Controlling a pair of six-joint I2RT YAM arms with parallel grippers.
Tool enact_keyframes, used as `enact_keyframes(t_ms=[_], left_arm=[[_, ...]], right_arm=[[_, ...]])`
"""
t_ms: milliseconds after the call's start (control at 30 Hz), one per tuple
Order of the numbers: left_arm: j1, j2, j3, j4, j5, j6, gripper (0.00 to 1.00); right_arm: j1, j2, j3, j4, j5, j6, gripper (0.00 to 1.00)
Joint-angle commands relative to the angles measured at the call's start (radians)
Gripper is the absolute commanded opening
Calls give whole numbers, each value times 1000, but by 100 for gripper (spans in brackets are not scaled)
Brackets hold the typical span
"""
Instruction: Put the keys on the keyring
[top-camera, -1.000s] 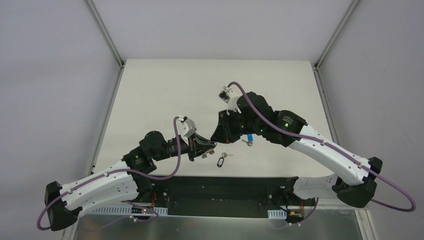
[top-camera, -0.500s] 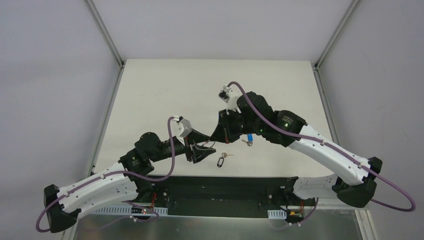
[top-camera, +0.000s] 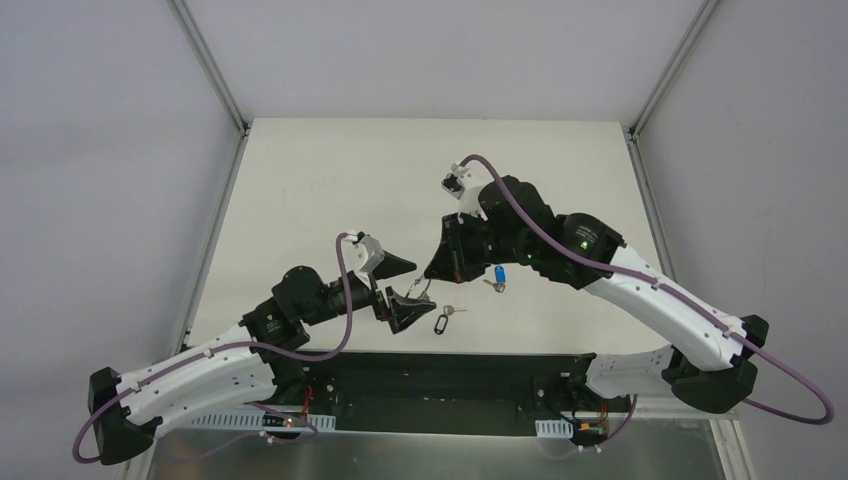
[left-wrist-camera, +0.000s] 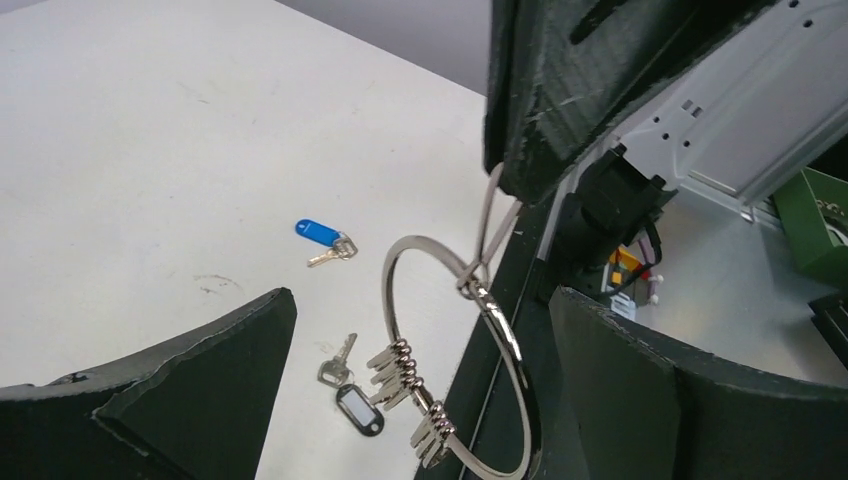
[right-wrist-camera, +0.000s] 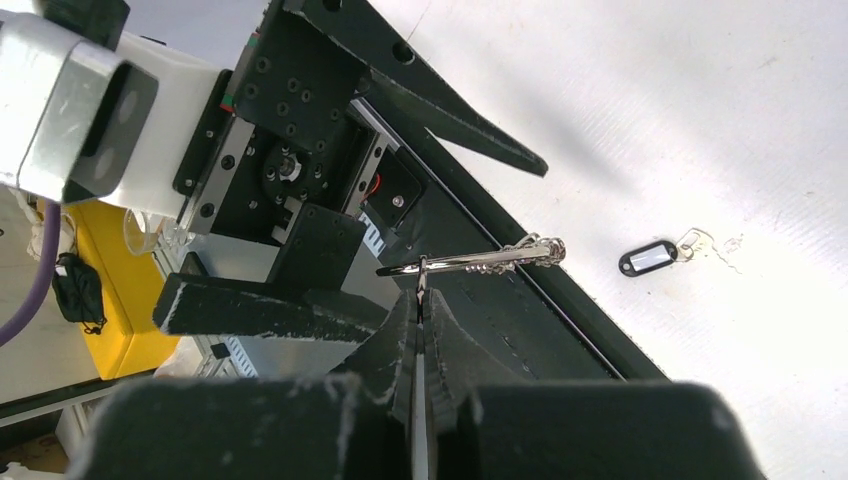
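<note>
Silver wire first: the keyring (left-wrist-camera: 398, 360) hangs above the tabletop (top-camera: 330, 180), pinched by its small metal clasp (left-wrist-camera: 470, 286) in the right gripper (right-wrist-camera: 421, 305), jaws clenched on it. We lose the top of that clasp between the black fingers, and the ring's lower arc is cut off at the bottom of the left wrist view. From the right wrist we get it edge-on only. The left gripper (top-camera: 405, 292) is released, jaws spread wide, one finger either side of the ring, touching nothing we can see. Both keys lie flat near the tabletop's near edge, about midway along: the black-headed key (left-wrist-camera: 358, 410) closest, the blue-headed key (left-wrist-camera: 318, 232) further in. From above, their blades are small but visible.
</note>
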Motion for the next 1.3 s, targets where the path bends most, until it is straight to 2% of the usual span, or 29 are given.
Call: enact_keyframes(t_ms=[0,133,300,400,533,833,1267], left_arm=[[-2,-1,0,31,-139,3,99],[-4,47,57,-120,-208,82,99],[-9,54,22,-78,-270,102,99],[-20,58,39,-82,-242,137,99],[-45,39,73,-98,-236,175,92],[-55,59,85,-109,-240,221,85],[-54,52,39,10,-245,308,68]], right_arm=[[5,-12,54,-36,36,-4,0],[-2,-6,48,-35,50,-15,0],[-29,34,66,-56,72,-17,0],[-46,65,88,-75,77,-10,0],[-59,115,142,-120,102,1,0],[-76,201,200,-154,103,16,0],[-76,230,223,-158,76,21,0]])
